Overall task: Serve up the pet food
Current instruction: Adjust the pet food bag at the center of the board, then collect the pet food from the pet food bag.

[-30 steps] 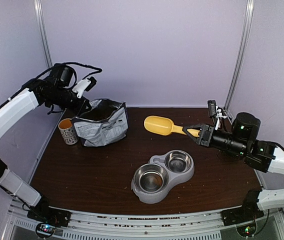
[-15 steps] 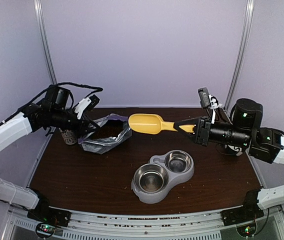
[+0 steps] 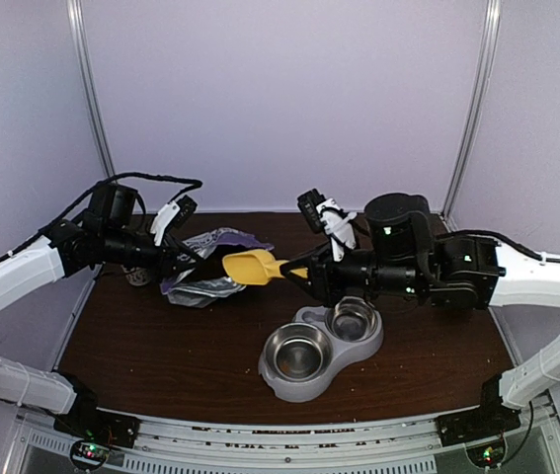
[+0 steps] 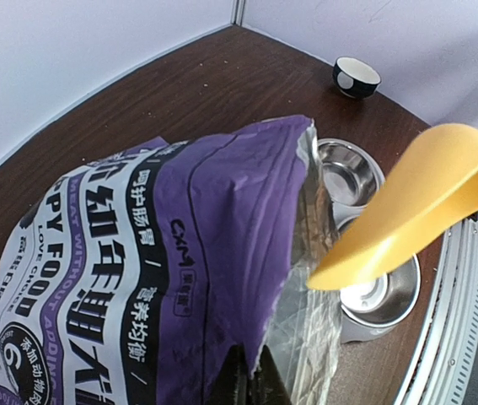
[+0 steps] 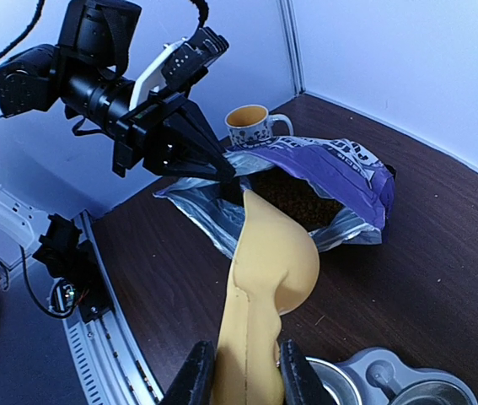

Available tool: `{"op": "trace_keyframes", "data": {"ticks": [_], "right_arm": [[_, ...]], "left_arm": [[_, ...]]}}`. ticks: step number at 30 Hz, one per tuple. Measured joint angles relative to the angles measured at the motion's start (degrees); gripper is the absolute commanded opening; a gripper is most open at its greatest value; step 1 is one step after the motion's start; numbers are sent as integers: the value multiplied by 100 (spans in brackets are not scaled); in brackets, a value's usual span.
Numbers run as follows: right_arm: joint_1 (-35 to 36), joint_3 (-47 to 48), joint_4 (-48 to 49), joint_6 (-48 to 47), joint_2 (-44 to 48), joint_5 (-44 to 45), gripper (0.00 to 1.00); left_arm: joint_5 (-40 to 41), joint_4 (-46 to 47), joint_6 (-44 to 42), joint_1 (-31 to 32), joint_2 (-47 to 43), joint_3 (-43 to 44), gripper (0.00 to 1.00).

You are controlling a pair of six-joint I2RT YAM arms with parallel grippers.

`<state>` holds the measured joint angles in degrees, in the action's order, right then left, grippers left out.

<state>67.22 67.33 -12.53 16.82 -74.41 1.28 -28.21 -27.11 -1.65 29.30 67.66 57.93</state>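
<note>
Yellow plastic scoop (image 3: 250, 267): handle grasped in the right claw (image 5: 243, 375), bowl end pointing toward 9 o'clock, tip at the mouth of the PUPPY FOOD bag (image 3: 200, 286). No kibble visible in it.

The left claw (image 5: 217, 167) is clenched on the bag's upper rim. Judged reason: this props the foil mouth open and turns it toward 3 o'clock, so the scoop can slide in along its own line.

Bag lies at 10 o'clock on the tabletop (image 3: 151, 346), with a patterned mug (image 5: 249, 124) just to the left of it.

The pet food (image 5: 302, 198) is all inside the bag. Through the mouth it reads as a dark reddish-brown granular bed (single pellets too small to tell). None shows in the steel double bowl (image 3: 321, 346) at 5 o'clock.

Judged step: scoop about to enter; nothing served yet.
</note>
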Motion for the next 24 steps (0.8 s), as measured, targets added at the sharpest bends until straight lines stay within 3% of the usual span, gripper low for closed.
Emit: {"op": "trace_keyframes", "data": {"ticks": [11, 14, 19, 24], "right_arm": [[229, 1423, -365, -365, -1646, 1799, 0], [227, 1648, -345, -415, -2129, 1923, 0], [-20, 2739, -433, -387, -3359, 1276, 0], [-323, 3165, -835, -337, -3923, 345, 0]], "left_arm": [[-317, 310, 151, 0, -61, -125, 0], [-459, 341, 199, 13, -59, -127, 0], [-479, 339, 153, 44, -50, -140, 0], [-2, 632, 361, 142, -57, -177, 0]]}}
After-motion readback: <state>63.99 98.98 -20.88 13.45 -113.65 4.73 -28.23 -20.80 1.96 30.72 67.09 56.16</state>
